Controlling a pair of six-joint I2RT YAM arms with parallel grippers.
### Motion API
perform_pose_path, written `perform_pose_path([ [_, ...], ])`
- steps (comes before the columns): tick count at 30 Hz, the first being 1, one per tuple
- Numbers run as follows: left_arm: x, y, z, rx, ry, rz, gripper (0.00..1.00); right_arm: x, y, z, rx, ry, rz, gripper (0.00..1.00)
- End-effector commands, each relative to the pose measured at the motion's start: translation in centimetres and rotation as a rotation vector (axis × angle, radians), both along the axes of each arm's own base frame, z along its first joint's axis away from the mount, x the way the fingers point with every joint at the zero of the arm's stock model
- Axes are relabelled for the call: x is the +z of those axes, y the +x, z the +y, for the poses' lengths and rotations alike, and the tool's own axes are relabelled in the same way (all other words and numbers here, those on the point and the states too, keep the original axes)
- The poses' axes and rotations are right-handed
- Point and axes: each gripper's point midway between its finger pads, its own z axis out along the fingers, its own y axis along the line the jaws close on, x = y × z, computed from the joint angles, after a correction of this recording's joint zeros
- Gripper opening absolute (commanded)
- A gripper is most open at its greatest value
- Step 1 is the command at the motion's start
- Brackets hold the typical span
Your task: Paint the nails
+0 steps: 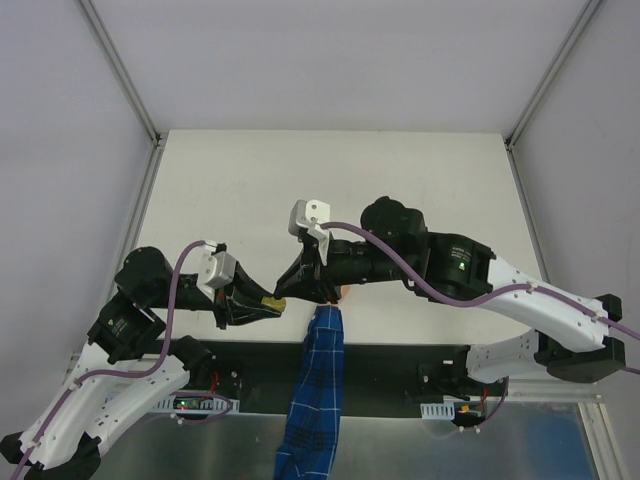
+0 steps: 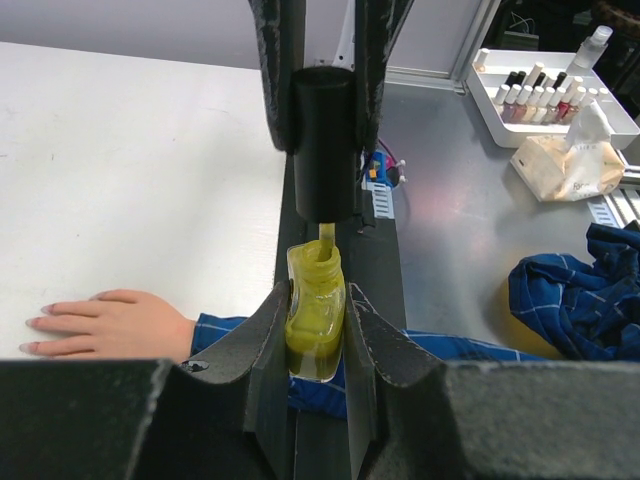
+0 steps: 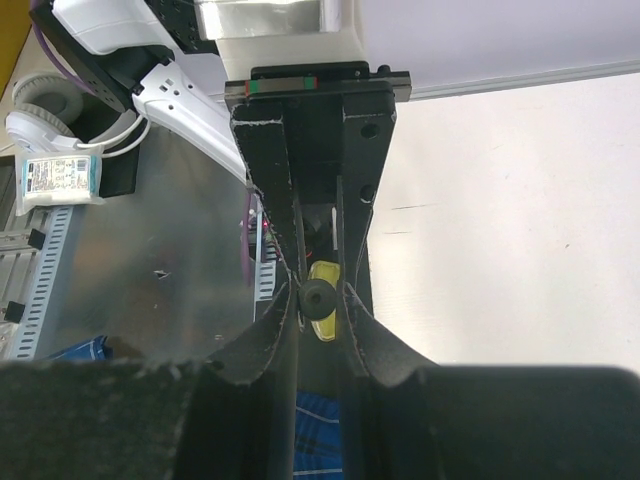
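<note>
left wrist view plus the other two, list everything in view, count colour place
polish bottle: one, yellow, clamped in the left gripper
cap: one, black, in the right gripper, brush stem in the bottle's neck
mannequin hand: one, peach, flat on the table
nails: four visible, pale pink, on its fingertips
sleeve: one, blue plaid, trailing over the table's near edge
tray: one, white, holding small bottles, beside the table
table: one, white, under the arms
left gripper: one, black, shut on the polish bottle
right gripper: one, black, shut on the cap
</note>
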Motion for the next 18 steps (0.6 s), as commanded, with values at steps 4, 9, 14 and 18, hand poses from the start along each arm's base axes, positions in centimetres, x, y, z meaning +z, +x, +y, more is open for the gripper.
perform_pose_path([
  [4,1.0,0.2,-0.1,0.008,-0.015,-0.047,0.00,2.6,-0.5,-1.3,0.007,0.077,-0.003,0.00],
  [9,1.1,0.2,-0.1,0.004,-0.017,-0.047,0.00,3.0,-0.2,-1.2,-0.005,0.091,-0.008,0.00],
  [14,0.9,0.2,0.0,0.010,-0.016,-0.045,0.00,3.4,0.2,-1.1,-0.034,0.114,-0.009,0.00],
  [18,0.7,0.4,0.0,0.025,-0.015,-0.047,0.00,3.8,0.4,-1.4,-0.046,0.130,-0.009,0.00],
])
